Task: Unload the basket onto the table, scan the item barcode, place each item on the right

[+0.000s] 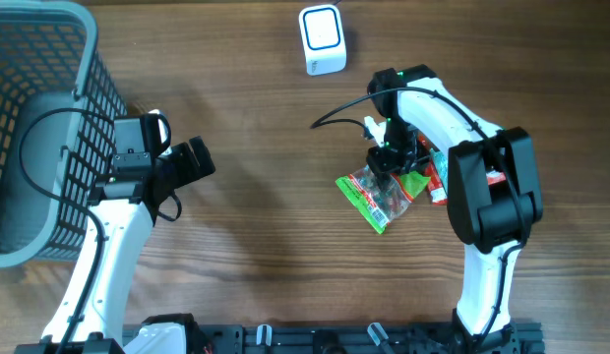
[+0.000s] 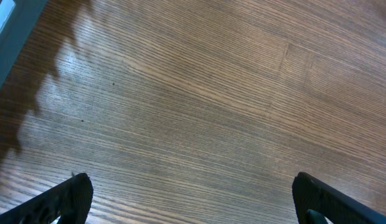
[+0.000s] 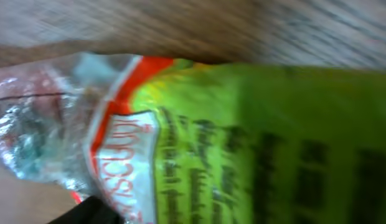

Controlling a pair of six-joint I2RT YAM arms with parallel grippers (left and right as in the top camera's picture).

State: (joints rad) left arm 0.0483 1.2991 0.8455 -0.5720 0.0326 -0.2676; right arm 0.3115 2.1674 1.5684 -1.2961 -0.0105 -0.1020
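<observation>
Right arm is working over the snack packet point(image 1: 369, 202) right of centre, while the left gripper point(image 1: 194, 160) is waiting beside the basket point(image 1: 93, 88).

At the upper left the basket is standing on the table point(image 1: 266, 216). Just right of it the left gripper is hovering over bare wood with its fingers spread wide, gripping nothing. At top centre the scanner point(image 1: 322, 39) is sitting alone. Right of centre the packet is lying flat, its long axis running from lower left to upper right. The right gripper point(image 1: 391, 157) is sitting over the packet's upper end, but its wrist view is showing only blurred green wrapper and part of the clear window, so I cannot tell whether it is pinching or parted. The scanner is lying up and left of the packet, well apart, and the right arm is far nearer, so the carry looks like its job.
</observation>
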